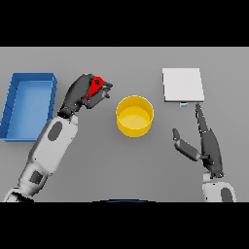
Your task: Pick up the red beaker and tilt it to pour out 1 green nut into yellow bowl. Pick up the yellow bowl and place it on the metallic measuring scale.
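On the grey table (pixel 97 165), seen from the head view:

Left hand: the left hand (pixel 80 95) is raised left of centre, its fingers curled round the red beaker (pixel 95 87) — a firm grasp, with only part of the red showing between the dark fingers.

Red beaker: held in that hand and roughly upright, its upper end facing up; it sits just left of the bowl and above its level in the view, not touching it. Whether a nut is inside cannot be told.

Yellow bowl: upright near the table's middle, between the two hands, apart from both. Its inside shows plain yellow.

Measuring scale: the pale square scale (pixel 182 84) lies at the upper right, with a small marking at its near edge; the bowl is well left of it.

Right hand: the right hand (pixel 209 146) rests low on the right, fingers straight and thumb spread — released, holding nothing; its fingertips point toward the scale's near edge.

Blue tray: a blue tray (pixel 13 92) lies at the far left, beside the left forearm.
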Action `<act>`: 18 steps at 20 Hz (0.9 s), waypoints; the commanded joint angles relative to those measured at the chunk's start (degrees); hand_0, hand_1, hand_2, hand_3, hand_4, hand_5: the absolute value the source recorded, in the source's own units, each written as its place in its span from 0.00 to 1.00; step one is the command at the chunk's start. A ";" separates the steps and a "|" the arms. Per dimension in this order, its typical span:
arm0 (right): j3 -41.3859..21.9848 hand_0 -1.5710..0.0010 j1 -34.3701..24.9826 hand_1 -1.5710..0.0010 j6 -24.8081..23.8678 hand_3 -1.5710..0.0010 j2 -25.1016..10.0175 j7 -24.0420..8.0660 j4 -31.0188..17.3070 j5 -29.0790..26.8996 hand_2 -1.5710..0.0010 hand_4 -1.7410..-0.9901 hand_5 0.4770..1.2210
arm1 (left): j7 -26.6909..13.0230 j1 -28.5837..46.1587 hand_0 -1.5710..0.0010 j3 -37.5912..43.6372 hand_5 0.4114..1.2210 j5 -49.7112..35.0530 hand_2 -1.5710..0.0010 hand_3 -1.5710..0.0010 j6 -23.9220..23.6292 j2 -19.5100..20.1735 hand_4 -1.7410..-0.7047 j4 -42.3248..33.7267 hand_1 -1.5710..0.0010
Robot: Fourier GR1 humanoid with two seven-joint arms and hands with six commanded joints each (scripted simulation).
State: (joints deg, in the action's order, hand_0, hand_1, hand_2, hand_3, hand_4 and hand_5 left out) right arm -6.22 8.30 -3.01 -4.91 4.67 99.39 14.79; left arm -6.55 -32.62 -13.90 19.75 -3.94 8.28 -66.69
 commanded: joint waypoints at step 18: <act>-0.35 1.00 0.95 1.00 0.55 1.00 1.85 0.83 0.36 -1.79 1.00 0.60 0.28 | -7.27 -20.18 0.00 -28.65 0.99 28.36 0.00 0.16 14.68 9.80 0.04 7.27 0.00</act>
State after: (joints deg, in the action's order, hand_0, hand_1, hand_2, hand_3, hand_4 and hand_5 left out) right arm -6.58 9.23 -2.45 -3.04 5.43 99.76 13.00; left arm -13.72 -52.84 -42.54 48.01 10.71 18.06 -59.45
